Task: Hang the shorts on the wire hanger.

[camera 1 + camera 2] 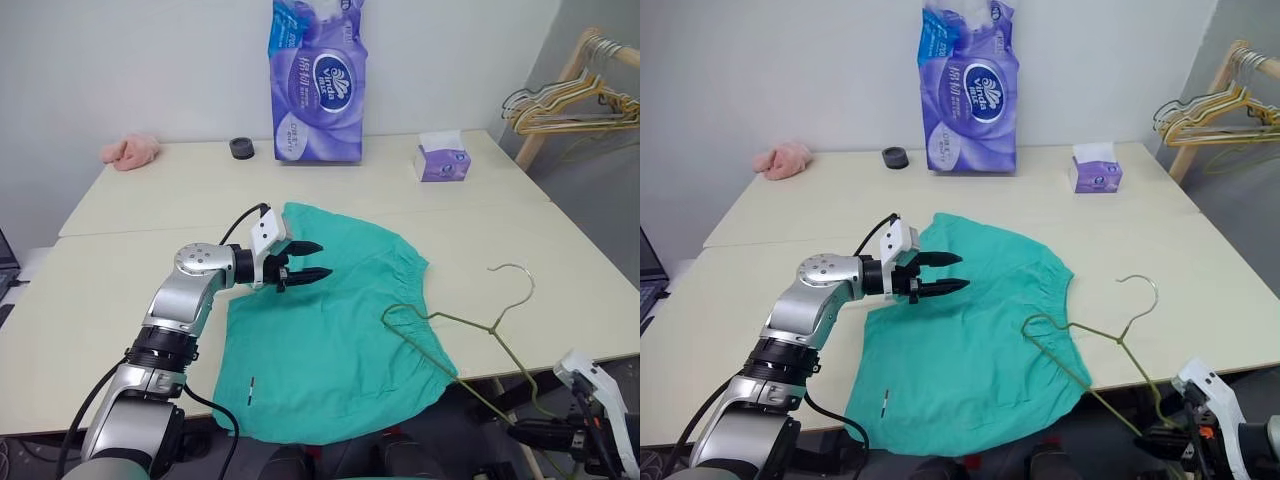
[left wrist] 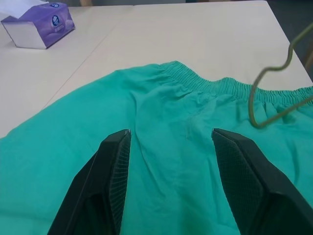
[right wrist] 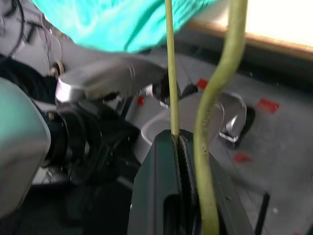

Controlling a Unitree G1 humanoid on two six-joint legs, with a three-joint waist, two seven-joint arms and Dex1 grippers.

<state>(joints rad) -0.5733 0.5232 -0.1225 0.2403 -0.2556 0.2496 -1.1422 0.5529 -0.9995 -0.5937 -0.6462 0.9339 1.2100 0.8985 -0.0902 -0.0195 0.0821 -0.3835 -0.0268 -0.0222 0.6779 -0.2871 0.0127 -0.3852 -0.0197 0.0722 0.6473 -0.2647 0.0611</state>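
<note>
The teal-green shorts (image 1: 330,350) lie spread flat on the table, waistband (image 2: 215,85) toward the right and one leg hem hanging over the front edge. My left gripper (image 1: 325,258) hovers just above the shorts' left part, open and holding nothing, fingers (image 2: 115,166) pointing at the waistband. The wire hanger (image 1: 470,325) slants up from below the table's front right edge. Its far corner is in the air above the shorts by the waistband and its hook (image 1: 515,280) lies over the bare table. My right gripper (image 3: 177,139), low off the table's edge, is shut on the hanger's wire.
A tall purple tissue pack (image 1: 316,85), a small tissue box (image 1: 441,160), a black tape roll (image 1: 241,148) and a pink cloth lump (image 1: 130,151) sit along the back of the table (image 1: 150,200). A wooden rack with bunched hangers (image 1: 575,95) stands at the far right.
</note>
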